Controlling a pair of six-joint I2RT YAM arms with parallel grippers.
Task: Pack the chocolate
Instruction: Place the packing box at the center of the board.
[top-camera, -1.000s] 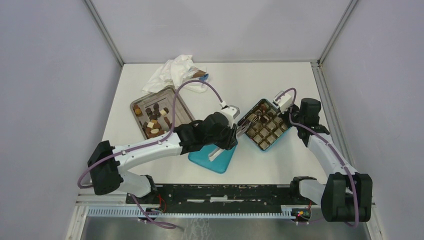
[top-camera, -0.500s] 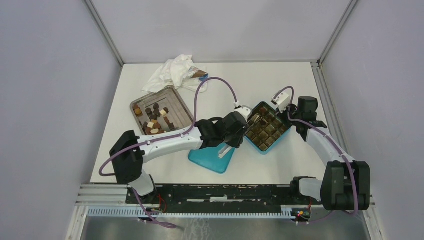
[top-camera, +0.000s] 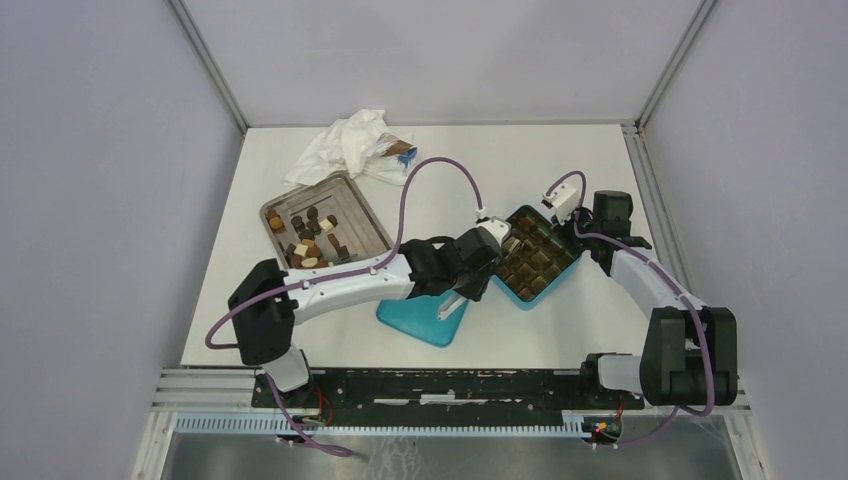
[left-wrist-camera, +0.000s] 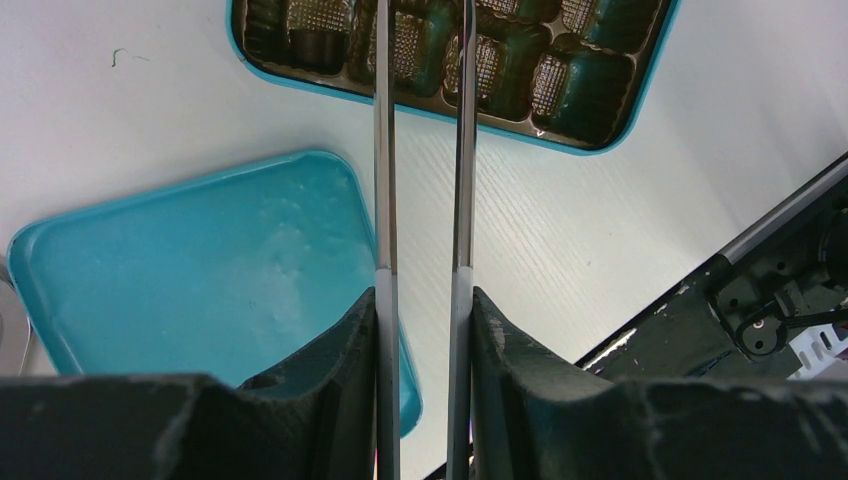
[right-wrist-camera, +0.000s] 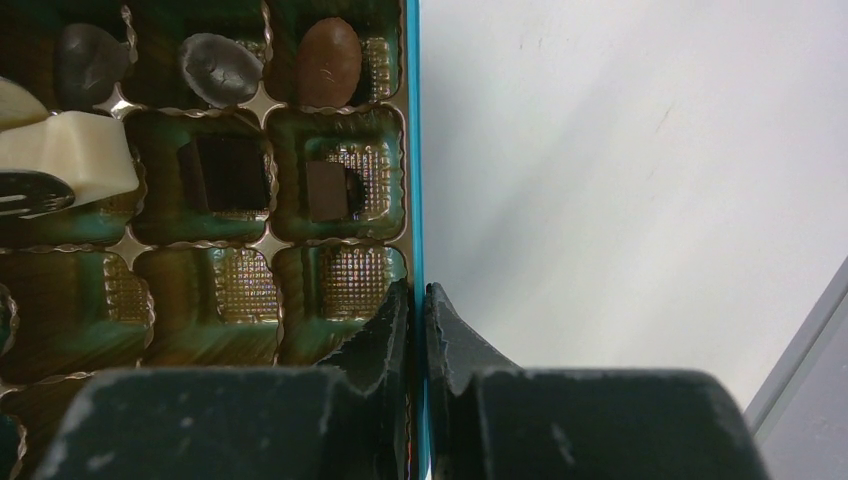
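Observation:
The teal box (top-camera: 560, 272) with a gold cell insert sits right of centre. My right gripper (top-camera: 577, 232) is shut on its right wall (right-wrist-camera: 412, 150), one finger inside and one outside (right-wrist-camera: 417, 292). Several chocolate pieces lie in its cells, among them a dark cube (right-wrist-camera: 225, 172) and a brown oval (right-wrist-camera: 327, 62). My left gripper (top-camera: 490, 262) is shut on metal tongs (left-wrist-camera: 383, 150), whose blades reach over the box (left-wrist-camera: 600, 130). A cream-white piece (right-wrist-camera: 65, 155) sits at the tong tip over a cell. More chocolate (top-camera: 308, 245) lies in the metal tray (top-camera: 355, 205).
The teal lid (top-camera: 425, 318) lies flat under my left forearm, also in the left wrist view (left-wrist-camera: 200, 270). A crumpled white cloth (top-camera: 345, 145) lies at the back beside the tray. The black rail (top-camera: 450, 385) runs along the near edge.
My left arm has reached slightly further right, keeping the tongs over the box's cells. My right gripper has dipped slightly while staying on the box wall.

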